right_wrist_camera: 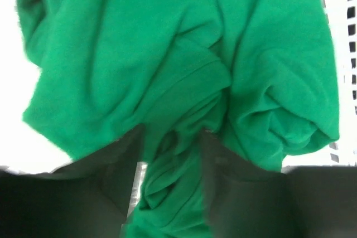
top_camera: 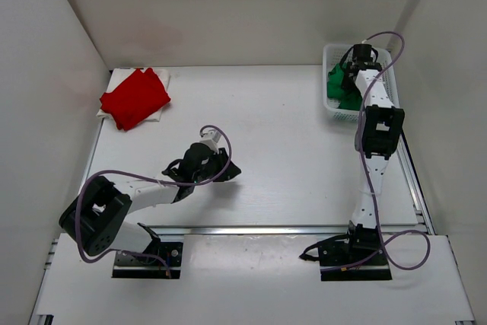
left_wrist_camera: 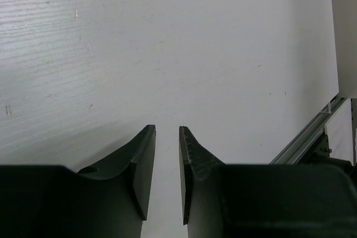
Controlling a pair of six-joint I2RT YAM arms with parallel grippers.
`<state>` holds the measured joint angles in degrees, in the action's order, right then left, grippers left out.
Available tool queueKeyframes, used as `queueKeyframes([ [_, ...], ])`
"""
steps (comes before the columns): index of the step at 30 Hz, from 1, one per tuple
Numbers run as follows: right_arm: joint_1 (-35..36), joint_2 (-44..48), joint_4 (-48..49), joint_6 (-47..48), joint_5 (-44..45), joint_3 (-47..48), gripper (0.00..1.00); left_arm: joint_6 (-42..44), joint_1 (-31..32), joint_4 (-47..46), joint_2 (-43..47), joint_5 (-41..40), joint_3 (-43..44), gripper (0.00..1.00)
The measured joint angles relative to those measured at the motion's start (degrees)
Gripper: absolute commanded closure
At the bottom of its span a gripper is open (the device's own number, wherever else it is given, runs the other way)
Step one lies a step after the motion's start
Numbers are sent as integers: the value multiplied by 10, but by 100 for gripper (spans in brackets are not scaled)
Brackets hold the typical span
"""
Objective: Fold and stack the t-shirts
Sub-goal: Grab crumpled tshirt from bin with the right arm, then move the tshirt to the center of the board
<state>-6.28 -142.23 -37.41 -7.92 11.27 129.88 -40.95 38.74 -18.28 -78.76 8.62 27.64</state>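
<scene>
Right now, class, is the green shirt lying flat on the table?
No, the green shirt sits bunched inside the basket at the far right.

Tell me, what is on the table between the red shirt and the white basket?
Nothing. The top view shows only bare table between the red shirt and the basket.

No text, label, brand, number or sign can be read in any of the three views.
</scene>
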Motion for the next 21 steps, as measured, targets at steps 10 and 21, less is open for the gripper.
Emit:
queueKeyframes([
  [10,-22,-20,-36,-10,-19,43,100,-11,-16,-6,17,1,-12,65],
  [21,34,202,-94,-11,-102,71,100,-20,-104,4,51,54,-9,66],
])
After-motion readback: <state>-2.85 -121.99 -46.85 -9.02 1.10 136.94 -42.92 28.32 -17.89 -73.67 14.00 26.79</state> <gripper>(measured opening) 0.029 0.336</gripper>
